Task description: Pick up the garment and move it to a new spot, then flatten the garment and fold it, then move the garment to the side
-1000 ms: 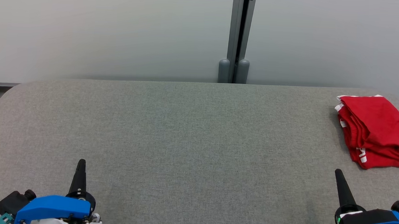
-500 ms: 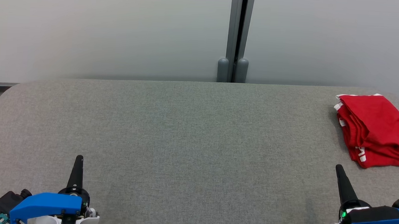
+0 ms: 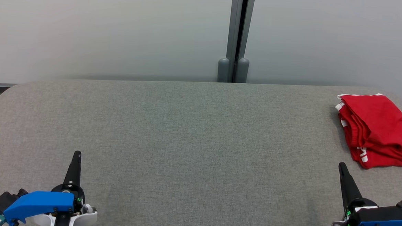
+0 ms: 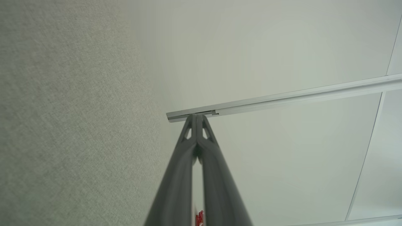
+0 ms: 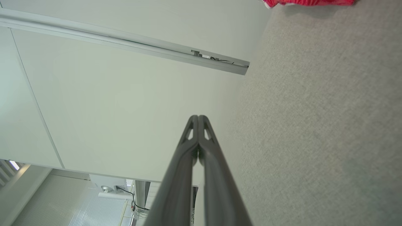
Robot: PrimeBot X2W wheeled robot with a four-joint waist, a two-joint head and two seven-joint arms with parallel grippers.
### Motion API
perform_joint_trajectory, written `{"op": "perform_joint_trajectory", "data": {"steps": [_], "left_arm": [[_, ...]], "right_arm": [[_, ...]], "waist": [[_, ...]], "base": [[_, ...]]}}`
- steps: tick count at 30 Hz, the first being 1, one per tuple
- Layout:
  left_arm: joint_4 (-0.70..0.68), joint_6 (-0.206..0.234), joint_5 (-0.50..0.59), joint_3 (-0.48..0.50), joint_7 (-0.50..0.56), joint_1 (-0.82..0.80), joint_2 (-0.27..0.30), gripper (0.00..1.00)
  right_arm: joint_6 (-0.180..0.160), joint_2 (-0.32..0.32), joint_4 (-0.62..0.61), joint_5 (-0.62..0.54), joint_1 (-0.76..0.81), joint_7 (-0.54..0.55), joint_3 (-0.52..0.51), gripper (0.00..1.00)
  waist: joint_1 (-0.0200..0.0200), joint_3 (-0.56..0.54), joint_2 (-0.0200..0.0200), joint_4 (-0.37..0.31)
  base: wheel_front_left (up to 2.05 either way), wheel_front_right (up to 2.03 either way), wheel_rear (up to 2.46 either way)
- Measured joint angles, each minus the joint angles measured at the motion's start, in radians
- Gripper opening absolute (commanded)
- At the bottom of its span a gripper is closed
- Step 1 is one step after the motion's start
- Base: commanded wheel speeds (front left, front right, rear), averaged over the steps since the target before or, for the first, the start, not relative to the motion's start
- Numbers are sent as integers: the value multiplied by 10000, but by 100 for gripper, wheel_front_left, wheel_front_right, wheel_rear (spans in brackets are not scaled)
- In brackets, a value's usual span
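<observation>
Right end effector (image 3: 341, 165) near fore-aft garment (image 3: 375, 129)

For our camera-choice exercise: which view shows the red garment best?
The head view: the folded red garment lies nearly whole on the table. The right wrist view catches a red strip at top; the left wrist view, a red speck at bottom.

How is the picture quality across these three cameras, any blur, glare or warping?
Head view: even soft light, no glare, sharp; the red garment casts a faint shadow on the grey table. Left wrist view: the left gripper blurs toward the lens, and the wall rail bows slightly. Right wrist view: the right gripper blurs likewise, table weave crisp.
</observation>
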Motion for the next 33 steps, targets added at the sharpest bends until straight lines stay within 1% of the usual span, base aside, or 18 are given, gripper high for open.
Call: {"op": "perform_joint_trajectory", "data": {"steps": [26,33], "left_arm": [[-268,-58,-1824,337,491,-170,-77,0],[-305,-86,-2029,368,543,-198,-86,0]], "right_arm": [[0,-12,-150,2044,-206,410,-54,0],[0,-13,-161,2272,-215,453,-61,0]], "waist": [[-1,54,0,-82],[-1,60,0,-92]], "base": [[0,0,0],[0,0,0]]}}
